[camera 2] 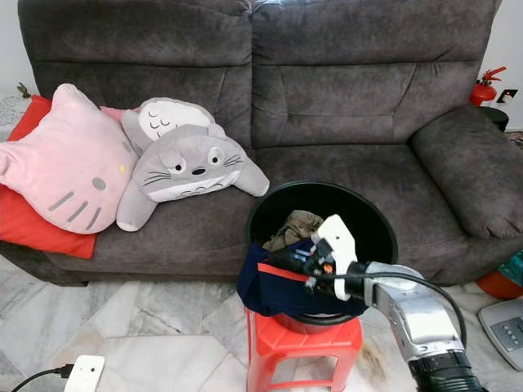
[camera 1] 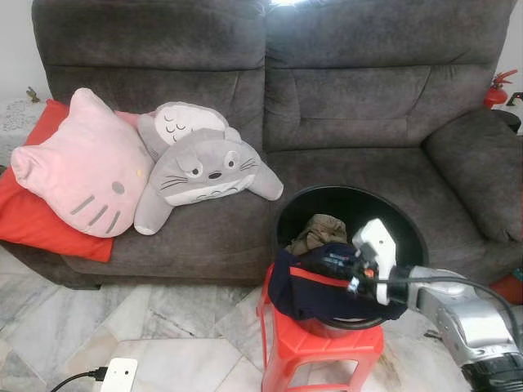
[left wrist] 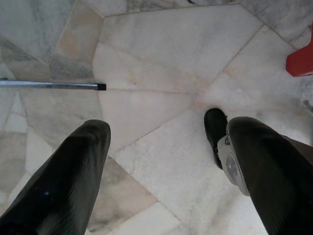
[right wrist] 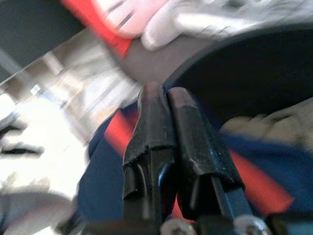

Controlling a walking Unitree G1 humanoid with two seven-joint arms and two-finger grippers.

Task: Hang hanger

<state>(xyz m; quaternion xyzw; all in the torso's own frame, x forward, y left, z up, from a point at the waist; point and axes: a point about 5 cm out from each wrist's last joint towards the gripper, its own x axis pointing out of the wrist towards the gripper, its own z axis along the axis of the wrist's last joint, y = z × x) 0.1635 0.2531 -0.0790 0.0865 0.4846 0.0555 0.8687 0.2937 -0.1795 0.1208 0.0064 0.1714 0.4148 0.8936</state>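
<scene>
A red stripe runs across navy clothing [camera 2: 270, 290] draped over the rim of a black basket [camera 2: 376, 220], which stands on a red stool [camera 2: 298, 347] before the grey sofa [camera 2: 327, 98]. The right gripper [camera 2: 288, 263], fingers pressed together, sits at the stripe above the navy cloth. The left gripper [left wrist: 161, 161] hangs with fingers spread wide above the marble floor [left wrist: 161, 58].

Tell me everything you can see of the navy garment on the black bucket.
The navy garment looks like soft dark blue cloth with a red stripe across it. It lies bunched and draped over the front rim of the black bucket, hanging down toward the red stool beneath. A brownish cloth sits just behind it inside the bucket. The right claw, fingers pressed together, is right above it at the stripe; whether it pinches fabric is unclear.
</scene>
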